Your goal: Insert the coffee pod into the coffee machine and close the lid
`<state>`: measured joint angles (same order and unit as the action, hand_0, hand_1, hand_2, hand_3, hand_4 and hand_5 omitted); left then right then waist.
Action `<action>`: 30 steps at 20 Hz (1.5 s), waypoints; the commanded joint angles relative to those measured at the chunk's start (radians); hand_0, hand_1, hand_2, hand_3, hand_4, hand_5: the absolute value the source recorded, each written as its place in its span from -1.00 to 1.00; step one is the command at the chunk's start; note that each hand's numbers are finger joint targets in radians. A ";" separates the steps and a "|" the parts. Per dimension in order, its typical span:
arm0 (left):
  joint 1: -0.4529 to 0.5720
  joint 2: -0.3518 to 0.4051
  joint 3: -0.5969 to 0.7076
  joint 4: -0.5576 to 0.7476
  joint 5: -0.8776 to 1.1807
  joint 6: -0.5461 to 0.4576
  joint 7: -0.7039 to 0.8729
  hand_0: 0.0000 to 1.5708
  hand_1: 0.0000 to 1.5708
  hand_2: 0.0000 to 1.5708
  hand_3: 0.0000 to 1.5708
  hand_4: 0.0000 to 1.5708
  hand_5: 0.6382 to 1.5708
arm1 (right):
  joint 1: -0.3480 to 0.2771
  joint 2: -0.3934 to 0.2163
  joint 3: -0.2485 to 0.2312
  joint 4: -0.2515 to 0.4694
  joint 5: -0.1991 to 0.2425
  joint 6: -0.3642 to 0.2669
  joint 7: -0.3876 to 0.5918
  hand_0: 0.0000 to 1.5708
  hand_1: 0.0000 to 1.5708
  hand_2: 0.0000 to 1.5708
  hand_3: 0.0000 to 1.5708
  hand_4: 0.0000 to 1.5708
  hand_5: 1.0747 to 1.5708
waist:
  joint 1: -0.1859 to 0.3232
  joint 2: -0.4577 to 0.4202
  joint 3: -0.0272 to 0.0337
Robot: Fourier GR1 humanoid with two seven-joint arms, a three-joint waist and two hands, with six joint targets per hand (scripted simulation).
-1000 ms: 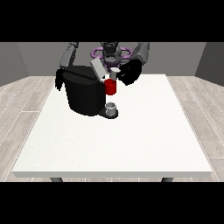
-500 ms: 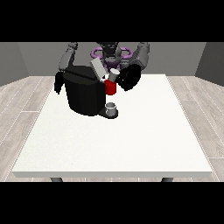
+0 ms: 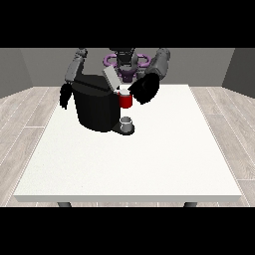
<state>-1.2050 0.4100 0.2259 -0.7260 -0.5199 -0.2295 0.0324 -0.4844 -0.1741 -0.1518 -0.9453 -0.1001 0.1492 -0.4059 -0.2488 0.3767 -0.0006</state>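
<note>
While lid (image 3: 111,78) tilts up, coffee pod (image 3: 125,100) stands upright in coffee machine's pod holder.

Coffee machine (image 3: 97,107) on table's (image 3: 149,164) far left part.

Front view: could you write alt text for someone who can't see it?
A humanoid robot's hand at the view's right is at the red top of a black coffee machine on a white table, lid raised. A small cup sits below.
</note>
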 commanded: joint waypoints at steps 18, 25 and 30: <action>0.573 -0.280 0.086 -0.007 0.241 -0.046 -0.372 -1.00 -1.00 -1.00 -1.00 -1.00 1.00 | 0.333 0.047 0.026 -0.018 -0.003 0.036 -0.068 -1.00 -1.00 -1.00 -1.00 -1.00 1.00 | 0.183 -0.419 -0.0020; 0.816 -0.293 0.113 0.045 0.291 -0.115 -0.436 -1.00 -1.00 -1.00 -1.00 -0.53 1.00 | 0.409 0.154 0.192 -0.216 0.101 -0.046 0.057 -1.00 -1.00 -1.00 -1.00 -0.98 1.00 | 0.158 -0.649 -0.0022; 0.950 -0.284 0.116 0.055 0.298 -0.132 -0.446 -1.00 -1.00 -1.00 -1.00 -0.67 1.00 | 0.455 0.173 0.337 -0.376 0.093 -0.092 0.161 -1.00 -1.00 -1.00 -1.00 -0.66 1.00 | 0.158 -0.760 -0.0009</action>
<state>-0.3592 0.1212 0.3298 -0.6858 -0.2393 -0.3397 -0.3931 -0.0502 -0.0229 0.0967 -1.2062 -0.0040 0.0928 -0.3265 -0.0876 -0.2987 -0.0017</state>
